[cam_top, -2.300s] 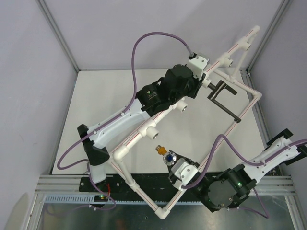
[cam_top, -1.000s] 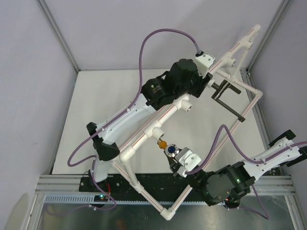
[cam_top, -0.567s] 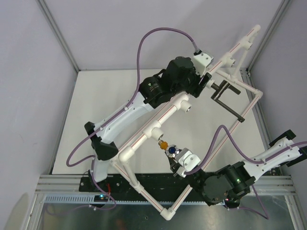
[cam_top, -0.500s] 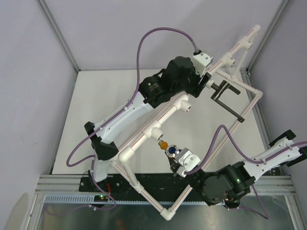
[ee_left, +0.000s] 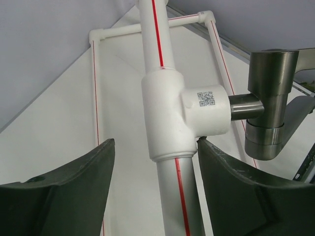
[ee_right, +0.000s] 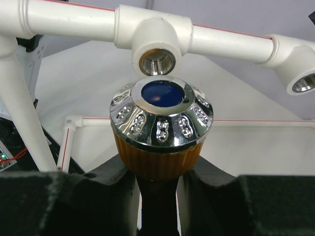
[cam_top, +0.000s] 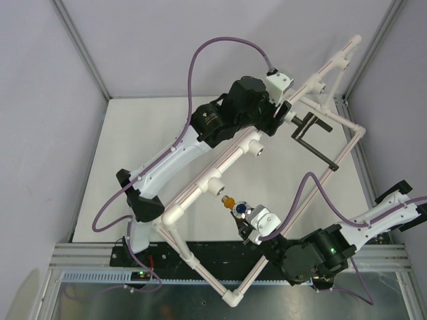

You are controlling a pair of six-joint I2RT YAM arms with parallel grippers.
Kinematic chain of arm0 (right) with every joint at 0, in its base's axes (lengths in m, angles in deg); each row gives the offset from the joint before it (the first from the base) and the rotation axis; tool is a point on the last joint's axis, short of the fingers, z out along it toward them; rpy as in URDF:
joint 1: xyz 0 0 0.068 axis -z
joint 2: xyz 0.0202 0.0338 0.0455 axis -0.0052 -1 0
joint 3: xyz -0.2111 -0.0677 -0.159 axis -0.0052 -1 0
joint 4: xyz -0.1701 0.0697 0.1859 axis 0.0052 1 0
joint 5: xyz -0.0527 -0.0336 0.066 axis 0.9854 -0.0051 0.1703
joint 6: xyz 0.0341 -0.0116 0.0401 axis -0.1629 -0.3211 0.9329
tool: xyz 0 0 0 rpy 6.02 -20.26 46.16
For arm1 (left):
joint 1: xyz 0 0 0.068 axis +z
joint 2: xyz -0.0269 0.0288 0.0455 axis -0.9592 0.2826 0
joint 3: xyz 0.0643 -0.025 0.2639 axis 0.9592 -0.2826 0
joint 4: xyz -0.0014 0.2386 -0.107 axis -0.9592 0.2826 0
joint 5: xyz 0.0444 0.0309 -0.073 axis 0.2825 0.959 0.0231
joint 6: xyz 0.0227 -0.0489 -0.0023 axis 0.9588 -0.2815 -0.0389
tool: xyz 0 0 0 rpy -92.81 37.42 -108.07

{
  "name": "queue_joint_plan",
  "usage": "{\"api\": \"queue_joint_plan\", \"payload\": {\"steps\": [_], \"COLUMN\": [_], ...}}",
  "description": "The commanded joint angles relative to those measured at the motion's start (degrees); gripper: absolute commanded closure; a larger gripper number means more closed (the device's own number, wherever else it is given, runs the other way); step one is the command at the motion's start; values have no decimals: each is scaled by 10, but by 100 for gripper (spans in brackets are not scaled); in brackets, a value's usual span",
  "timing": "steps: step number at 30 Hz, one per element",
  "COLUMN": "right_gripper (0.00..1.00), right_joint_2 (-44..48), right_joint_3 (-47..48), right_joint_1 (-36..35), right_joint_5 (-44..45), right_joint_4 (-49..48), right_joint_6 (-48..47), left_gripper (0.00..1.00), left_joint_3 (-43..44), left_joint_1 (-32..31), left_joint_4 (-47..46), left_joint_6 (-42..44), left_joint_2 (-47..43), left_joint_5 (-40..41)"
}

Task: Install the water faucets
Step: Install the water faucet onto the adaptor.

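A white pipe frame [cam_top: 233, 157] lies slantwise across the table. The larger black tap [cam_top: 310, 137] sits screwed into a tee fitting [ee_left: 167, 113] at the back right; it looks grey [ee_left: 268, 98] in the left wrist view. My left gripper [cam_top: 277, 117] straddles the pipe just below that fitting, open [ee_left: 155, 147], with a gap on its left side and its right finger touching the fitting. My right gripper [cam_top: 241, 217] is shut on the orange-brass tap [cam_top: 233, 204]. The tap's threaded end faces an empty threaded socket [ee_right: 156, 62] close ahead.
Another open socket [ee_right: 302, 83] sits further along the same pipe. Purple cables [cam_top: 200, 60] loop over both arms. Slanted metal posts [cam_top: 80, 47] and pale walls close in the table on both sides. A black rail [cam_top: 200, 250] runs along the near edge.
The left jaws have spread wider round the pipe and the left wrist has drawn slightly back and left. My right gripper still holds the brass tap at the same socket.
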State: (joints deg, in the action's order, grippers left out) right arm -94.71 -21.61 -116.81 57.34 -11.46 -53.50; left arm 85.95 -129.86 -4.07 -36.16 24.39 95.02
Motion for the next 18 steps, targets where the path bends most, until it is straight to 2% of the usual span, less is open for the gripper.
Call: {"api": "queue_joint_plan", "payload": {"steps": [1, 7, 10, 12, 16, 18], "right_gripper": [100, 100, 100, 100, 100, 100], "right_joint_2": [13, 18, 20, 22, 21, 20], "right_joint_3": [0, -1, 0, -1, -2, -2], "right_joint_1": [1, -2, -4, -5, -4, -3], "right_joint_5": [18, 26, 33, 33, 30, 29], "right_joint_4": [-8, 1, 7, 7, 7, 5], "right_joint_6": [22, 26, 32, 35, 37, 37], "left_gripper": [31, 38, 54, 61, 62, 56], "left_joint_3": [-45, -14, -28, -48, -99, -114], "left_joint_1": [12, 16, 21, 22, 33, 42], "left_joint_4": [245, 249, 250, 254, 259, 262], "left_joint_6": [37, 35, 40, 49, 59, 58], "left_joint_2": [68, 55, 31, 12, -19, -28], "left_joint_5": [21, -20, -49, -27, 28, 17]}}
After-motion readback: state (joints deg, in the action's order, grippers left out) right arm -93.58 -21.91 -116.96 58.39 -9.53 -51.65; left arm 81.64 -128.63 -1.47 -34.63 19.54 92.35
